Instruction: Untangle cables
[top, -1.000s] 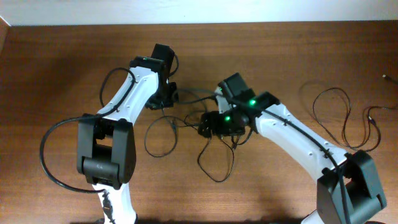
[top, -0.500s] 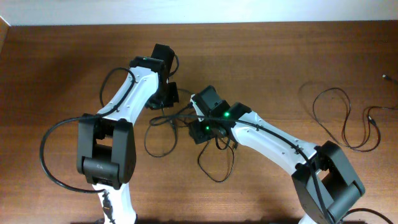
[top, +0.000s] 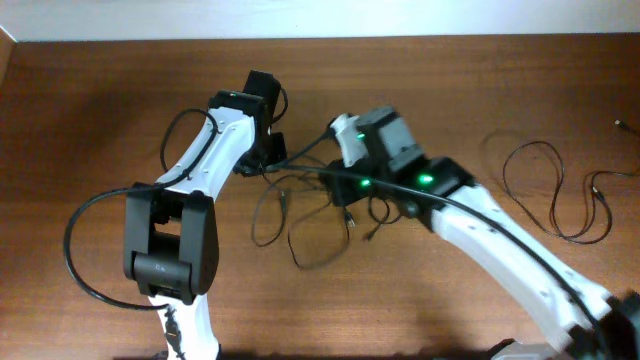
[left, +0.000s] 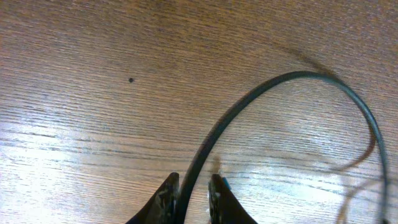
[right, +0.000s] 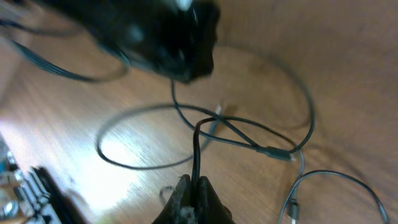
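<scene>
The wooden counter (top: 90, 90) fills the overhead view. The left arm (top: 215, 140) reaches from 7 o'clock towards the centre. The right arm (top: 480, 215) comes in from 4 o'clock, and its wrist is near the left wrist.

The cable tangle (top: 300, 215) of thin black loops lies at the centre of the counter. It spreads towards 6 o'clock from the two wrists, and strands rise to both of them. A separate thin cable (top: 555, 190) lies in open curves at 3 o'clock, well apart from the tangle.

The left fingers (left: 191, 191) are nearly closed and pinch one dark strand of the tangle. That strand arcs away over the wood towards 1 o'clock in the left wrist view. The right fingers (right: 191, 194) are pressed together on another strand, which runs straight up to a crossing of loops just above. A small in-line connector (right: 277, 152) sits on one of those loops, at 3 o'clock from the crossing.
</scene>
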